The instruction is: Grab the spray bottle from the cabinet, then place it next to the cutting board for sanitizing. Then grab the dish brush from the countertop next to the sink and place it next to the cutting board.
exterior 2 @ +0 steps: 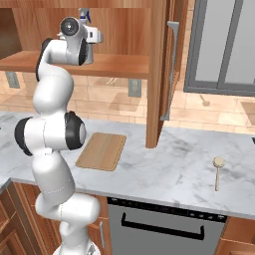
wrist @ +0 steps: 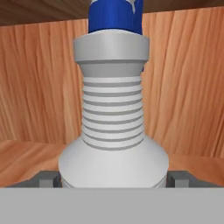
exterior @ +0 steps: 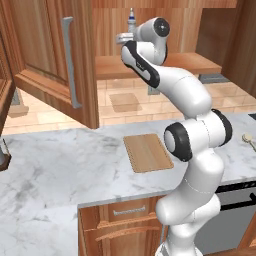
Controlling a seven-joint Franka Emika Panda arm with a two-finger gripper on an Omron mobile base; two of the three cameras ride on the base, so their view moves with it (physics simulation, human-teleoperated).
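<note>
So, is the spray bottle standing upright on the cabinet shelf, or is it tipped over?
Upright. The spray bottle stands on the cabinet shelf with its ribbed neck vertical and the blue band on top.

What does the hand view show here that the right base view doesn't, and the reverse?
Hand view alone: the spray bottle close up, its ribbed neck, blue band, and a finger tip on each side of its body. Right base view alone: the cutting board, dish brush and countertop. Both: the bottle on the cabinet shelf.
</note>
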